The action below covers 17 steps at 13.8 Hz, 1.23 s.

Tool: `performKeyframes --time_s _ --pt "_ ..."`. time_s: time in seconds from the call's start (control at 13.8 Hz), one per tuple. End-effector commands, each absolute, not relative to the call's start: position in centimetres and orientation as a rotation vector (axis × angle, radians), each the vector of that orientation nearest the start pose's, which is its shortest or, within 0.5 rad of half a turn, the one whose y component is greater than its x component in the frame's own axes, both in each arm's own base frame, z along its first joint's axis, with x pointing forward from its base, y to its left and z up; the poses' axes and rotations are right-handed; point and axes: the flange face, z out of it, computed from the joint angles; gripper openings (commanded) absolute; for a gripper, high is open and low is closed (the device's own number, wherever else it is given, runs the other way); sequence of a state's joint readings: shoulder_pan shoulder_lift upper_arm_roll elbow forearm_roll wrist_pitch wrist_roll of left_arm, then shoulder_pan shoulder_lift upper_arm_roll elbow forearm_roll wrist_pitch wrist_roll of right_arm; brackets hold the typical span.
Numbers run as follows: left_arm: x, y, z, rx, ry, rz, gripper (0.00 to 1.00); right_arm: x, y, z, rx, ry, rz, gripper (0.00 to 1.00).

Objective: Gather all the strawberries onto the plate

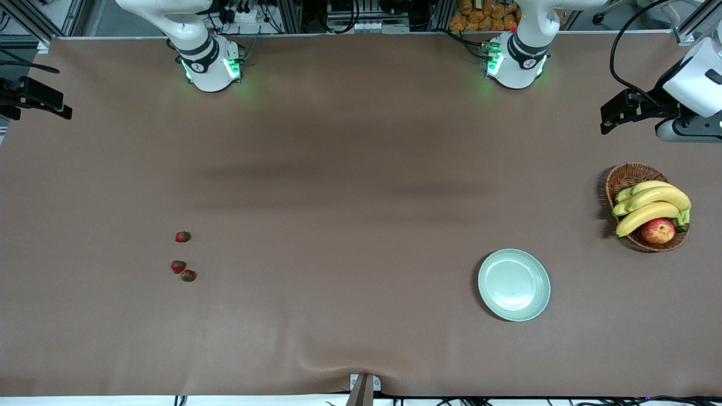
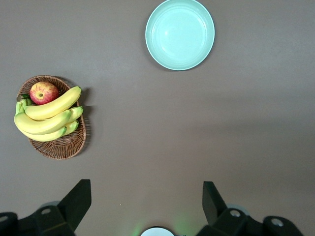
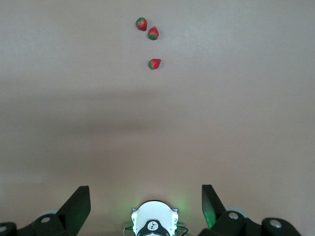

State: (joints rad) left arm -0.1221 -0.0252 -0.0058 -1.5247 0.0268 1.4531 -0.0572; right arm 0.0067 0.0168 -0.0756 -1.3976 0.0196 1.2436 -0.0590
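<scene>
The three strawberries (image 1: 182,237) (image 1: 178,267) (image 1: 188,276) lay on the bare cloth toward the right arm's end of the table, two touching and the third near them, farther from the front camera. The plate (image 1: 514,285) sat empty, well apart, toward the left arm's end, near the basket (image 1: 626,176) of bananas (image 1: 648,206) and an apple (image 1: 657,230). You would have done best to take the lone berry first, dropping straight down so the pair stayed undisturbed. Your right gripper (image 3: 145,196) hung high near its base, fingers wide apart and empty; your left gripper (image 2: 146,196) waited likewise, spread and holding nothing.
</scene>
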Motion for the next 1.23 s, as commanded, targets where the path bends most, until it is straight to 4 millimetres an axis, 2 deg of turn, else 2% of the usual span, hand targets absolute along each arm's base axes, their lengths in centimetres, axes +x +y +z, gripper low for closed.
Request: performKeyframes --time_s 0.0,0.36,0.51,0.58,0.73,0.87,1.16 --pt "52.5 -6.8 65.8 -3.123 0.178 0.040 1.00 51.6 -3.5 67.4 -3.112 0.001 0.245 1.00" --pt "52.4 -7.0 66.0 -3.125 0.186 0.032 1.00 51.8 -3.5 67.3 -3.113 0.001 0.238 1.00" --pt "52.4 -6.9 66.0 -3.123 0.183 0.032 1.00 52.8 -3.3 66.8 -3.119 -0.006 0.179 1.00" --pt "52.5 -6.8 66.0 -3.125 0.179 0.032 1.00 53.5 -3.3 66.0 -3.121 -0.008 0.162 1.00" --pt "52.5 -6.6 66.0 -3.127 0.172 0.035 1.00 55.2 -3.2 63.6 -3.124 -0.009 0.131 1.00" --pt "52.6 -6.5 65.9 -3.126 0.169 0.037 1.00 57.6 -3.2 59.1 -3.126 -0.007 0.155 1.00" --pt "52.7 -6.5 65.8 -3.125 0.169 0.040 1.00 62.0 -3.6 51.3 -3.135 0.006 0.144 1.00"
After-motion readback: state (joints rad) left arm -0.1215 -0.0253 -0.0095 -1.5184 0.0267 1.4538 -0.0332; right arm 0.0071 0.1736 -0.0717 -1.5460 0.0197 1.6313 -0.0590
